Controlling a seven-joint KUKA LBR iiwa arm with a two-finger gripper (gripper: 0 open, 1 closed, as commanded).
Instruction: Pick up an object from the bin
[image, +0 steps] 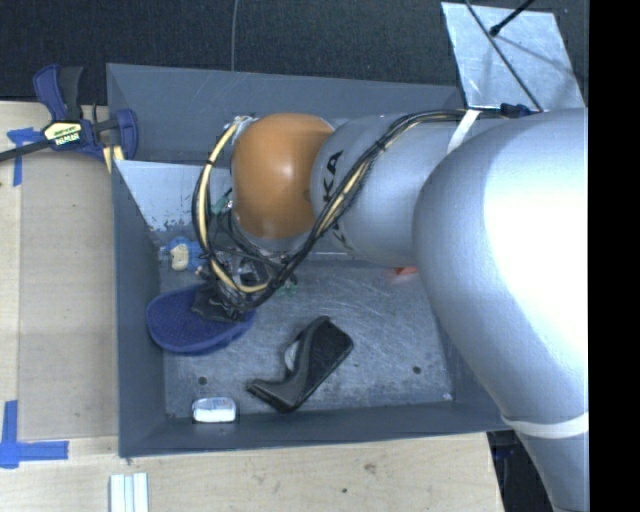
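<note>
- You are looking at the gripper (224, 300) sitting low in the bin (135, 380), under the orange cover (275, 175) on the arm's wrist. Its dark tip is at the edge of a blue cap (185, 325).
- The blue cap, round and shallow, is lying just below the gripper and toward the view's left. It is touching the gripper or very nearly so, and as the nearest thing it is the likely pick.
- Cables and the wrist are covering the gripper's working end. You cannot tell whether it is spread or pressed together, nor whether it is pinching the cap's rim.
- A bent black piece (305, 365) is lying apart from the gripper, to its lower right.
- A small white block (213, 408) is lying well below it, by the bin's near wall.
- A small cream bit (180, 257) is sitting near it, up and to the left.
- By my judgement the approach is looking done, with the gripper down at the cap. The grasp is unconfirmed and the lift is not yet begun, as the cap is resting on the bin floor.
- That is leaving you to confirm the grip and then raise the cap clear of the bin.
</note>
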